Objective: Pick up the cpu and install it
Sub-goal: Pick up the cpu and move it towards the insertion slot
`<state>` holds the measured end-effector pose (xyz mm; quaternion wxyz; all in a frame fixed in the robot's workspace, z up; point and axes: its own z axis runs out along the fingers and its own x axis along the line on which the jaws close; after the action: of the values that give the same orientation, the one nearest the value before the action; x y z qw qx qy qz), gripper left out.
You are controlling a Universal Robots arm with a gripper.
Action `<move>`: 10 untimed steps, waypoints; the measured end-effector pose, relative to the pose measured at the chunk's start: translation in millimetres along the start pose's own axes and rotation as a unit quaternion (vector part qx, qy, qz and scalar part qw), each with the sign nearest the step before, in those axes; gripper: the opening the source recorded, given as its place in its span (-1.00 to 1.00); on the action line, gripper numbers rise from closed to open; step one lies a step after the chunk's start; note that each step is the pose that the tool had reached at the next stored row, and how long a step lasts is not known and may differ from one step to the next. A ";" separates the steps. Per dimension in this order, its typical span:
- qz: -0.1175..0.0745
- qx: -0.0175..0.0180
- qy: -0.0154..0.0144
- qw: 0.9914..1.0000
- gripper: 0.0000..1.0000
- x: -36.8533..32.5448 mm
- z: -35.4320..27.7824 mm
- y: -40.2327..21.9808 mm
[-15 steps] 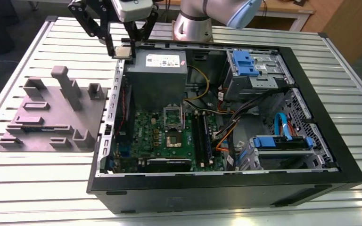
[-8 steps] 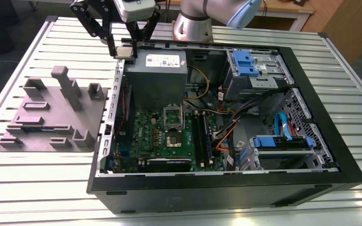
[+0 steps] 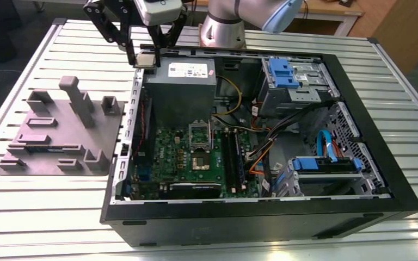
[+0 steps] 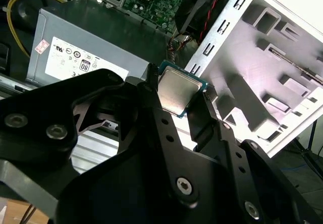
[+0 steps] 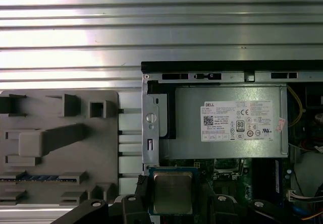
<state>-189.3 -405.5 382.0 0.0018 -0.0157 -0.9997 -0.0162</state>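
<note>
The cpu (image 3: 146,60) is a small square chip with a silver top, and my gripper (image 3: 146,57) is shut on it. It hangs above the back corner of the open computer case (image 3: 369,136), on the exterior view's left, by the grey power supply box (image 3: 181,87). In both wrist views the black fingers (image 4: 151,108) clamp the cpu (image 4: 176,90) by its two edges, with its metal top showing (image 5: 172,191). The green motherboard (image 3: 194,163) lies lower in the case, with its square socket (image 3: 198,161) uncovered.
A grey moulded tray (image 3: 60,133) with upright posts lies on the slatted metal table (image 3: 42,217), to the exterior view's left of the case. Inside the case are blue drive brackets (image 3: 282,73), cables (image 3: 267,147) and memory slots (image 3: 231,152).
</note>
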 end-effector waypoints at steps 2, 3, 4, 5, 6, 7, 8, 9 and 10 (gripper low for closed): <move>0.000 0.000 0.000 1.000 -0.06 -0.8 0.0 0.0; 0.000 0.000 0.000 1.000 -0.06 -1.1 0.0 0.0; 0.000 0.000 0.000 1.000 -0.06 -1.5 0.0 0.0; 0.000 0.000 0.000 1.000 -0.06 -1.9 0.0 0.0; 0.000 0.000 0.000 1.000 -0.06 -2.3 0.0 0.1; 0.000 0.000 0.000 1.000 -0.06 -2.6 0.0 0.1; 0.000 0.000 0.000 1.000 -0.06 -3.0 0.0 0.1; 0.000 0.000 0.000 1.000 -0.06 -3.4 0.0 0.1; 0.000 0.000 0.000 1.000 -0.06 -3.8 0.0 0.1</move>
<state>-185.5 -405.5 382.0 0.0017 -0.0157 -0.9997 -0.0161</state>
